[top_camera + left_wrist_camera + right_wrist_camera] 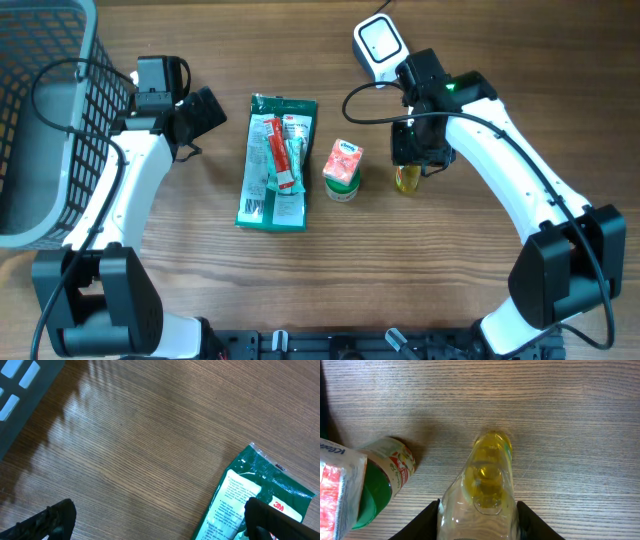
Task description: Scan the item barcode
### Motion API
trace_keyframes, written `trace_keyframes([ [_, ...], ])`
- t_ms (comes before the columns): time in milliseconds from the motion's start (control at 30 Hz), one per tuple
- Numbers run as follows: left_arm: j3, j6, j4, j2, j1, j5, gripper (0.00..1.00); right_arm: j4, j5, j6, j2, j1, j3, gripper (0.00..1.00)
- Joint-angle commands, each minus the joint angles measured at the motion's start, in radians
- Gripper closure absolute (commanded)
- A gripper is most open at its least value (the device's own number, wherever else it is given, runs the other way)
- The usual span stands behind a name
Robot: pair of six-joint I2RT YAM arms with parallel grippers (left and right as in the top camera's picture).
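Note:
A small clear bottle [482, 490] holding yellow liquid stands on the wooden table, right of centre [407, 180]. My right gripper [479, 520] is shut on it, one black finger [427, 521] pressed to each side of its body. From overhead the right gripper [420, 150] hides most of the bottle. A white barcode scanner [379, 42] lies at the back of the table, just behind the right arm. My left gripper [160, 522] hangs wide open over bare wood with nothing between its fingers, at the left [205, 112] of a green packet [250, 495].
The green packet [277, 160] lies flat mid-table with a red tube [275, 150] on it. A pink carton [343, 162] lies on top of a green-lidded jar [385, 480] just left of the bottle. A grey plastic basket [40, 120] fills the left edge.

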Motion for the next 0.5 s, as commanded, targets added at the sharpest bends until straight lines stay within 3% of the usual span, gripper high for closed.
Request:
trace_keyframes([
  [0, 0.013, 0.005, 0.0, -0.012, 0.003, 0.008, 0.0, -0.01, 0.029, 0.004, -0.018, -0.002, 0.019, 0.63],
  [400, 0.013, 0.005, 0.0, -0.012, 0.003, 0.008, 0.0, -0.016, 0.039, 0.004, -0.018, -0.002, 0.019, 0.56],
  [433, 0.013, 0.005, 0.0, -0.012, 0.003, 0.008, 0.0, -0.016, 0.039, 0.005, -0.018, -0.002, 0.019, 0.52],
  [467, 0.013, 0.005, 0.0, -0.012, 0.003, 0.008, 0.0, -0.017, 0.039, 0.004, -0.018, -0.002, 0.018, 0.43],
])
